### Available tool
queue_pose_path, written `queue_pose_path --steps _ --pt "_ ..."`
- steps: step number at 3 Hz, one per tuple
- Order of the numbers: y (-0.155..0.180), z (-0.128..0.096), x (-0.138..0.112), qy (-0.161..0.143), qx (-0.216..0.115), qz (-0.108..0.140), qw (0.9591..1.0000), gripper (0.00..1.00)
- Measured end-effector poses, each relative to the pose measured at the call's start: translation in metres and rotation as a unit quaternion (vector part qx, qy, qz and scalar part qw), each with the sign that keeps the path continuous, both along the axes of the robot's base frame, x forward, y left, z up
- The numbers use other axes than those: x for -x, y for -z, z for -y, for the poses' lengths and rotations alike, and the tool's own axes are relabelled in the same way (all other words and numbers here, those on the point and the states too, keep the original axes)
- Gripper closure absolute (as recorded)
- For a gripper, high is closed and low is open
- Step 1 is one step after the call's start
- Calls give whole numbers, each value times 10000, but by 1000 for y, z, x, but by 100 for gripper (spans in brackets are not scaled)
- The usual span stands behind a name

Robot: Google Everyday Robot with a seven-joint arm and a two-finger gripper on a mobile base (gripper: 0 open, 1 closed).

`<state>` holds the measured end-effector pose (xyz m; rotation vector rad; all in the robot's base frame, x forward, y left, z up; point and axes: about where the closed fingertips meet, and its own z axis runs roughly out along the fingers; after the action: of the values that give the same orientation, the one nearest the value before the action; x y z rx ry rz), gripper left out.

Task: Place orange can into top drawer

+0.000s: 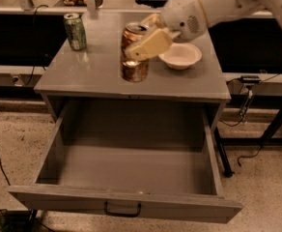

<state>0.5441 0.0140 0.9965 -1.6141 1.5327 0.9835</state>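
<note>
The orange can (133,67) has mottled orange-gold print and a silver top. My gripper (146,38) is shut on it, one cream finger across its front. The can hangs upright in the air above the front part of the grey cabinet top (92,76), close to the camera. The top drawer (131,166) is pulled wide open below, grey inside with nothing in it, a small dark handle (122,210) at the centre of its front panel. My white arm reaches in from the upper right.
A green can (75,31) stands at the back left of the cabinet top. A white bowl (180,55) sits at the right, behind my gripper. Dark shelving and cluttered counters run behind. Cables and a table leg lie on the floor at right.
</note>
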Motion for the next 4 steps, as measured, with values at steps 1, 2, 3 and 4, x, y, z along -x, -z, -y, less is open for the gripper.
queue_pose_path --steps 1,2,3,4 --pt "25 3 18 -37 214 -258 9994 100" --pt "26 1 18 -54 213 -265 9994 100" --pt "56 -6 23 -198 409 -424 9981 100" --pt "111 -19 72 -244 587 -173 9978 100"
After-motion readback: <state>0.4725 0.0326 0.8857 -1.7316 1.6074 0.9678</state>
